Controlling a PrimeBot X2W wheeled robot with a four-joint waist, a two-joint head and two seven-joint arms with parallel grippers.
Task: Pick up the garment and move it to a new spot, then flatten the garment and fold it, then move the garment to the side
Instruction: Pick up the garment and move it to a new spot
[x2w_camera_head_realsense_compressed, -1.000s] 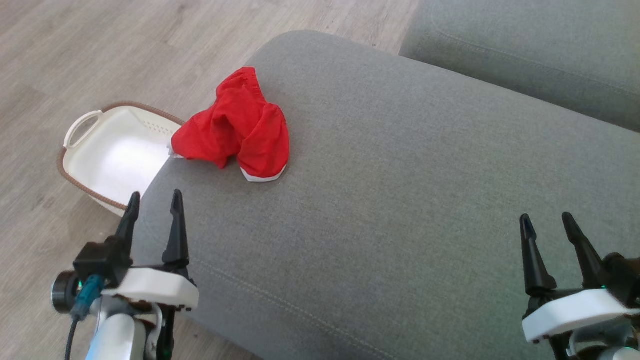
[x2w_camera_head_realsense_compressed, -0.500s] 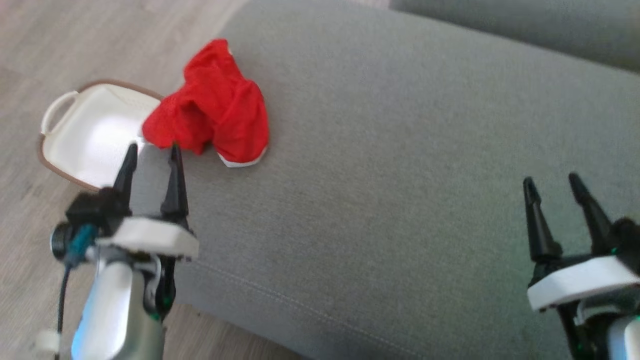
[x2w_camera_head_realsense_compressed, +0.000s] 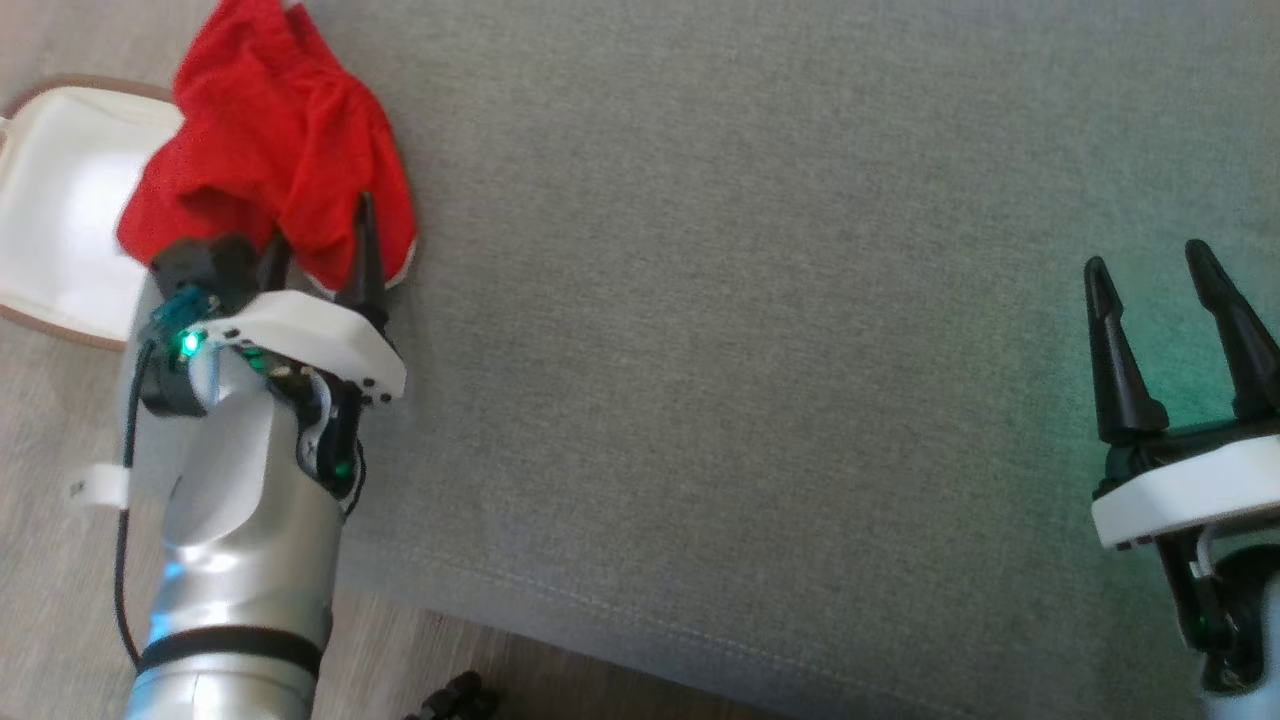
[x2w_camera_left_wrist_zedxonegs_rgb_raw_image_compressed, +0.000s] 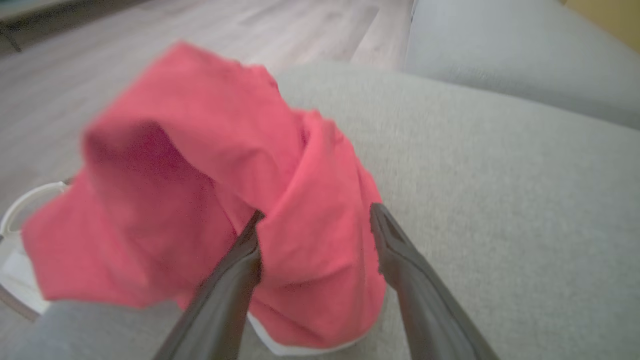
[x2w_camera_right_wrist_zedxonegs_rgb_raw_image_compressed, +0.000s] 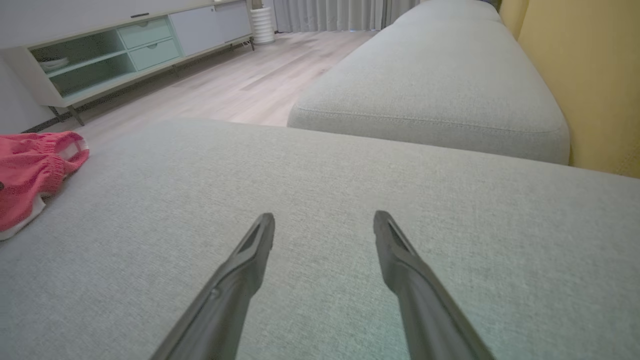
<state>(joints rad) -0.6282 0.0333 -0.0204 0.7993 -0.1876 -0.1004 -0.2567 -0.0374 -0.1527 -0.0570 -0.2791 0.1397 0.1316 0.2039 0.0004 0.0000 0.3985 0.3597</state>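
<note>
The garment (x2w_camera_head_realsense_compressed: 270, 150) is a crumpled red piece with a white hem, lying in a heap at the left end of the grey sofa cushion (x2w_camera_head_realsense_compressed: 750, 300). My left gripper (x2w_camera_head_realsense_compressed: 318, 232) is open right at its near edge, and in the left wrist view the garment (x2w_camera_left_wrist_zedxonegs_rgb_raw_image_compressed: 210, 200) bulges between and beyond the two spread fingers (x2w_camera_left_wrist_zedxonegs_rgb_raw_image_compressed: 235, 280). My right gripper (x2w_camera_head_realsense_compressed: 1150, 270) stands open at the far right over bare cushion, nothing between its fingers. From the right wrist view the garment (x2w_camera_right_wrist_zedxonegs_rgb_raw_image_compressed: 30, 172) lies far to the left of that open gripper (x2w_camera_right_wrist_zedxonegs_rgb_raw_image_compressed: 324, 220).
A white basket (x2w_camera_head_realsense_compressed: 50, 220) with a brown rim sits on the wooden floor just left of the cushion, partly under the garment's overhang. A second grey cushion (x2w_camera_right_wrist_zedxonegs_rgb_raw_image_compressed: 430, 85) lies beyond, a yellow wall (x2w_camera_right_wrist_zedxonegs_rgb_raw_image_compressed: 590, 75) beside it, and a low cabinet (x2w_camera_right_wrist_zedxonegs_rgb_raw_image_compressed: 125, 45) stands across the room.
The head camera has tilted down and shifted. My left gripper has advanced to the garment's near edge, still open. The right gripper stays open over the cushion.
</note>
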